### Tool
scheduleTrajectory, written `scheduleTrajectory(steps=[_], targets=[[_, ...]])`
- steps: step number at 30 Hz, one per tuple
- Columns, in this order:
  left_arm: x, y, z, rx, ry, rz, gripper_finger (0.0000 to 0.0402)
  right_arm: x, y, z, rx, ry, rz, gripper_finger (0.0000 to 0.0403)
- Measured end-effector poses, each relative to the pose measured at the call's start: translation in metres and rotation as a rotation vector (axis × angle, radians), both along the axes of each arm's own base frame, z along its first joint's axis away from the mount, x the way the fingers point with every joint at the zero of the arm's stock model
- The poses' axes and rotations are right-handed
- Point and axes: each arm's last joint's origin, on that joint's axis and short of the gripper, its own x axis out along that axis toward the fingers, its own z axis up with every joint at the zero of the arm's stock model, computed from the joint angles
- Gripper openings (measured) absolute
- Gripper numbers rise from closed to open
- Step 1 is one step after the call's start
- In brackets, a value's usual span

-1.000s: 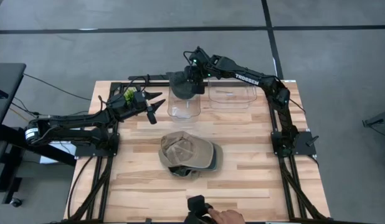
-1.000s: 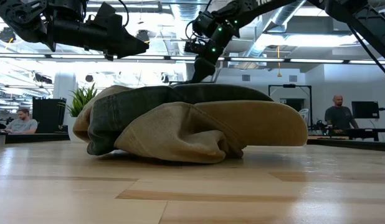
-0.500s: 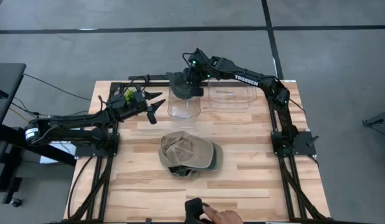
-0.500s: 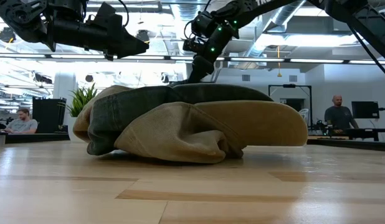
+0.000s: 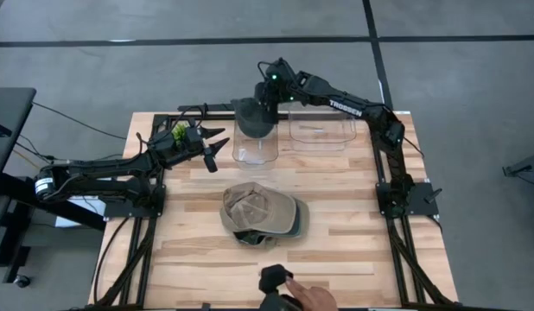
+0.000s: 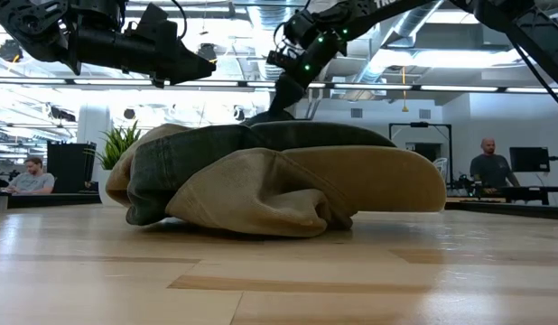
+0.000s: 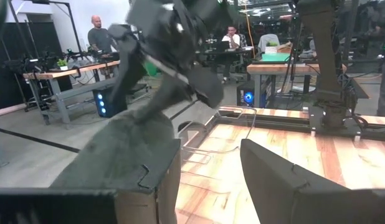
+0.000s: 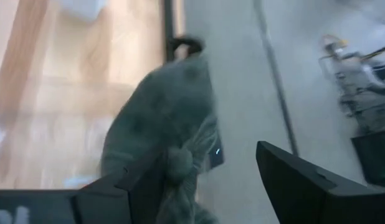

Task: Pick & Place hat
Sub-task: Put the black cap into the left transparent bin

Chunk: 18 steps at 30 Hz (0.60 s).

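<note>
A dark grey-green hat (image 8: 164, 134) fills the middle of the right wrist view, its cloth hanging in soft folds and bunched into a small knot low down, close against one of the right gripper (image 8: 205, 180)'s two dark fingers (image 8: 127, 186). The other finger stands well apart from the cloth, so the jaws are spread wide with the hat at one side of the gap (whether the near finger actually touches the cloth cannot be told). Behind the hat lies the light wooden table (image 8: 68, 93), with a black frame rail (image 8: 169, 25) along its edge and grey floor (image 8: 242, 74) beyond
</note>
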Motion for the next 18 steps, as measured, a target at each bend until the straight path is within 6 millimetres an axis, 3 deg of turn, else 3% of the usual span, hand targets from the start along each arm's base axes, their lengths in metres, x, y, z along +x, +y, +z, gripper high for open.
scheduleTrajectory(steps=[10, 14, 18], targets=[[0.0, 0.0, 0.0, -0.006, 0.002, 0.0, 0.0163, -0.034, 0.0, 0.06, 0.099, -0.244, -0.004, 0.024], [0.0, 0.0, -0.001, -0.013, 0.007, -0.001, 0.0163, -0.046, 0.01, 0.074, 0.222, -0.285, 0.117, 0.024], [0.0, -0.002, -0.004, -0.018, 0.015, -0.012, 0.0163, -0.054, 0.023, 0.075, 0.411, -0.277, 0.314, 0.024]])
